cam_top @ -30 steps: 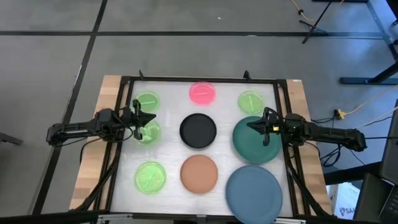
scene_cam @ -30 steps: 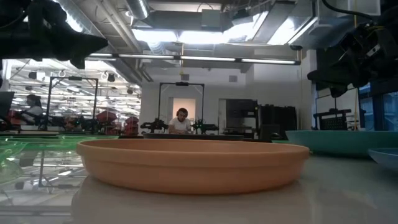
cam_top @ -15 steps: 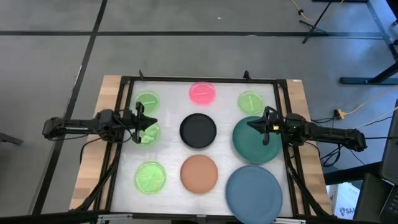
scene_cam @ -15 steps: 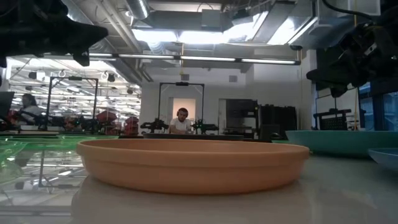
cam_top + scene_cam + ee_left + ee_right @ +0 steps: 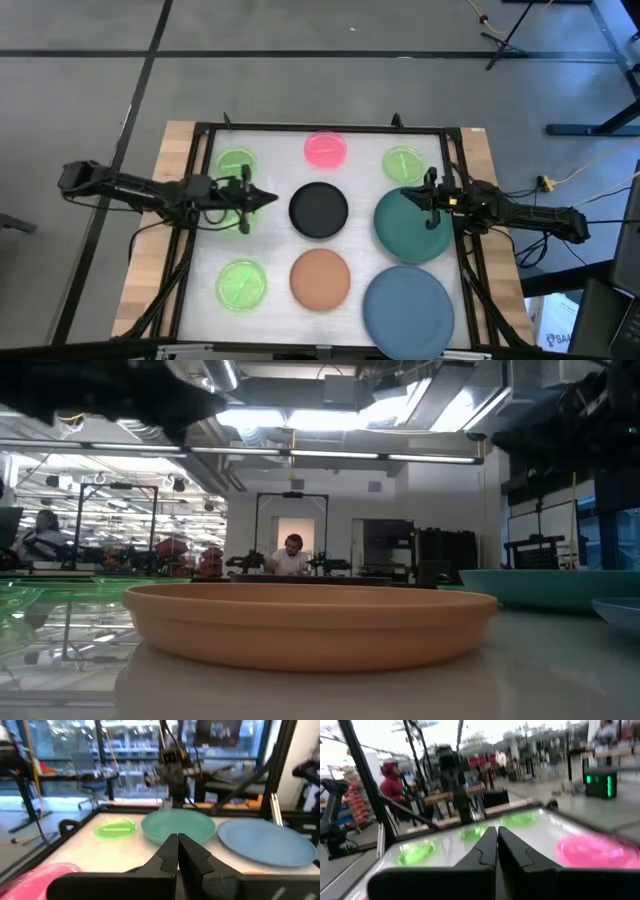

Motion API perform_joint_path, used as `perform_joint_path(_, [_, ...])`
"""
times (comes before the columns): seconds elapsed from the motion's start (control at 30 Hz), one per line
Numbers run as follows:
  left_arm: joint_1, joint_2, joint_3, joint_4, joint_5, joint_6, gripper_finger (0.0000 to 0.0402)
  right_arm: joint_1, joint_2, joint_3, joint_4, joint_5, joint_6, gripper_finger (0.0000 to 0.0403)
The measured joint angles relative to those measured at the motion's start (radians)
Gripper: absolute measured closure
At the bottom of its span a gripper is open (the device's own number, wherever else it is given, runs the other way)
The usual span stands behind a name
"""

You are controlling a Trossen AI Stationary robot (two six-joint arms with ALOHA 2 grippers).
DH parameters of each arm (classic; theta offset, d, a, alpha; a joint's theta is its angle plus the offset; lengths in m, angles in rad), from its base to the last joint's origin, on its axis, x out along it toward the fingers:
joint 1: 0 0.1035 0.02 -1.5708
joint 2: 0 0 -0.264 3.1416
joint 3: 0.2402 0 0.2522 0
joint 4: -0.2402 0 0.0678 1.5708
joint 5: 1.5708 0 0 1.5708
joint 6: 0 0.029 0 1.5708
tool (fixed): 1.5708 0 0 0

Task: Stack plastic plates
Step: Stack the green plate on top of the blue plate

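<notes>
Green plate (image 5: 240,214) beneath my left gripper (image 5: 262,198); fingers pressed together, empty. Descending unopened risks shoving it at three o'clock toward black plate (image 5: 319,210).

The table (image 5: 200,300) carries nine plastic plates (image 5: 320,279) — all lying separately, unstacked.

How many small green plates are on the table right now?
4: far left, far right, near left, and one mid-left, partly hidden under the left gripper.
</notes>
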Motion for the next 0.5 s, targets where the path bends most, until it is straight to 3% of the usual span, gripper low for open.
perform_joint_path(0.5, [-0.053, 0.674, 0.426, 0.215, -0.007, -0.002, 0.0397, 0.000, 0.000, 0.000, 0.049, 0.000, -0.095, 0.0393])
